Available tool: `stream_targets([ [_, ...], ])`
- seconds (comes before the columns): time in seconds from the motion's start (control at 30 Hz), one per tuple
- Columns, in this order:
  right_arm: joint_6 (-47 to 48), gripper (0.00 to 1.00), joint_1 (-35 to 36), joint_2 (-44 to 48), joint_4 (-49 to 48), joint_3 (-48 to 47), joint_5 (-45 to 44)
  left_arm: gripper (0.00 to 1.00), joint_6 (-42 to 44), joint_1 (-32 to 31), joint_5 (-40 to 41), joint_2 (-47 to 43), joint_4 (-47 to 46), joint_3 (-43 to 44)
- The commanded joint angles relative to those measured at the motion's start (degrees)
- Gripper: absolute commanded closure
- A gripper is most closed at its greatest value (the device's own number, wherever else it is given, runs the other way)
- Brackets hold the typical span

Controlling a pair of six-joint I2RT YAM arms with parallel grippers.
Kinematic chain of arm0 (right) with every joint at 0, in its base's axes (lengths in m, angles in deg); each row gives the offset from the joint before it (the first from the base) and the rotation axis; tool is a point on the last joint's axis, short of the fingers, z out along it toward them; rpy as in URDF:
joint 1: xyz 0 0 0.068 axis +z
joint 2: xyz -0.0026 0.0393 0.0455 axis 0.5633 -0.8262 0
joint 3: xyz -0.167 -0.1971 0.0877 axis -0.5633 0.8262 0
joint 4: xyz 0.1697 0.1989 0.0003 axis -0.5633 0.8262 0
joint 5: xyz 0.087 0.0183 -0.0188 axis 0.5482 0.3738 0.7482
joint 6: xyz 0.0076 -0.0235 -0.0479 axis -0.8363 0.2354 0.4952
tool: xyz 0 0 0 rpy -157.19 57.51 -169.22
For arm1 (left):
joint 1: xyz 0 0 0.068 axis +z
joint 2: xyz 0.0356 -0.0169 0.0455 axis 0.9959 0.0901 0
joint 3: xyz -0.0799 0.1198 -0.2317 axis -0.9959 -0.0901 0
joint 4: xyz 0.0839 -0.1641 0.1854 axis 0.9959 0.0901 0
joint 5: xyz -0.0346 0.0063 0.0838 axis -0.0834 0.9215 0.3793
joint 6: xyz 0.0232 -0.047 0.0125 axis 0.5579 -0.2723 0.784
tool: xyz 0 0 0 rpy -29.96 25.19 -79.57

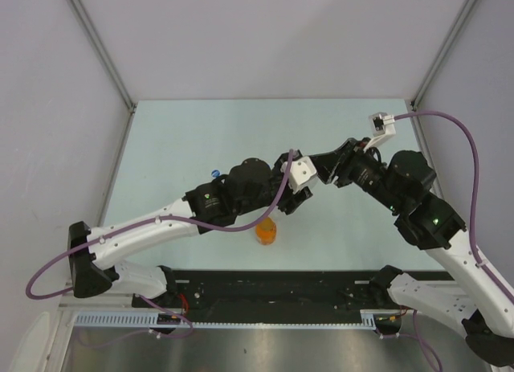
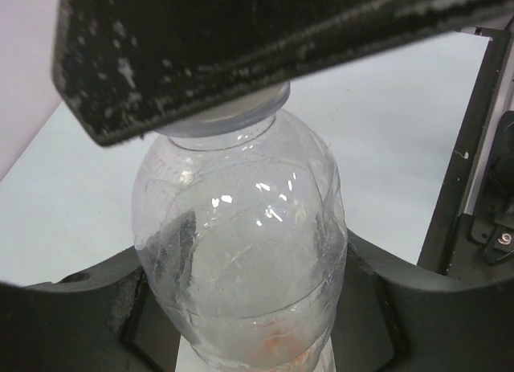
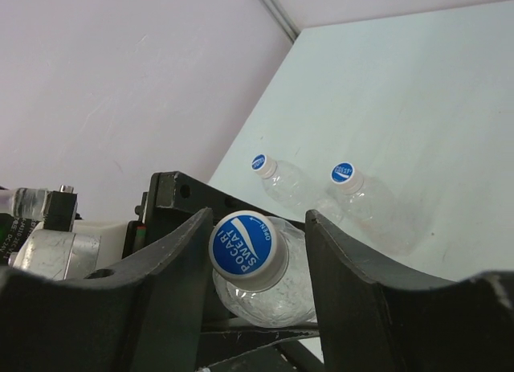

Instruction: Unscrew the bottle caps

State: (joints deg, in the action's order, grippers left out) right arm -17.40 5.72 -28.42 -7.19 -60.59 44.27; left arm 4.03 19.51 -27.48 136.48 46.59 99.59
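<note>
My left gripper (image 2: 241,312) is shut on the body of a clear bottle (image 2: 241,243) and holds it above the table. Its blue cap (image 3: 243,245) sits between the fingers of my right gripper (image 3: 259,227), which are open around it with a gap on the right side. In the left wrist view a right finger (image 2: 241,51) hides the cap. The two grippers meet mid-table, left (image 1: 302,189) and right (image 1: 325,169). Two more capped clear bottles (image 3: 287,183) (image 3: 373,205) stand on the table. The orange bottle (image 1: 267,231) stands near the front edge.
A blue cap (image 1: 215,173) of one standing bottle peeks out beside the left arm. Grey walls enclose the table on the left, back and right. A black rail (image 1: 273,288) runs along the near edge.
</note>
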Motion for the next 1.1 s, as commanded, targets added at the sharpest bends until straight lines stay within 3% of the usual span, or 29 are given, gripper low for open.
stream_targets([
  [0.0, 0.25, 0.45, 0.42, 1.05, -2.14, -1.02, -2.55, 1.00, 1.16, -0.60, 0.58, -0.14, -0.91, 1.18],
  [0.17, 0.34, 0.46, 0.42, 1.23, -1.70, -1.02, -2.55, 1.00, 1.07, -0.69, 0.67, -0.32, -0.91, 1.18],
  [0.27, 0.42, 0.63, 0.42, 1.23, -1.70, -1.02, -2.02, 1.00, 1.16, -0.69, 0.67, -0.32, -1.00, 1.27],
  [0.3, 0.51, 0.77, 0.42, 1.23, -1.62, -1.02, -1.76, 1.00, 1.16, -0.77, 0.67, -0.40, -1.00, 1.27],
  [0.4, 1.03, 1.00, 0.51, 1.14, -1.35, -1.02, -1.14, 1.00, 1.07, -0.69, 0.50, -0.49, -0.83, 1.27],
  [0.5, 3.40, 1.00, 0.68, 1.58, -1.61, -1.02, 1.05, 1.00, 1.07, -0.69, -4.05, -1.72, -0.65, 1.10],
  [0.6, 8.22, 1.00, 0.60, 3.25, -3.54, -1.02, 6.14, 1.00, 0.99, -0.69, -20.90, -4.97, -2.05, -0.75],
  [0.67, 10.61, 1.00, 0.42, 4.30, -5.21, -1.02, 10.35, 1.00, -0.59, 0.10, -36.59, -6.55, -4.58, -2.58],
  [0.77, 13.08, 1.00, -0.98, 5.27, -6.53, -1.11, 16.58, 1.00, -4.81, 0.72, -50.06, -7.09, -6.36, -2.16],
  [0.9, 14.75, 1.00, -2.92, 5.19, -7.59, -1.37, 26.44, 1.00, -9.20, 1.77, -64.32, -5.77, -7.33, -0.32],
  [1.07, 17.12, 1.00, -4.41, 4.48, -8.74, -2.51, 38.91, 1.00, -11.67, 2.21, -76.22, -2.96, -7.68, 2.58],
])
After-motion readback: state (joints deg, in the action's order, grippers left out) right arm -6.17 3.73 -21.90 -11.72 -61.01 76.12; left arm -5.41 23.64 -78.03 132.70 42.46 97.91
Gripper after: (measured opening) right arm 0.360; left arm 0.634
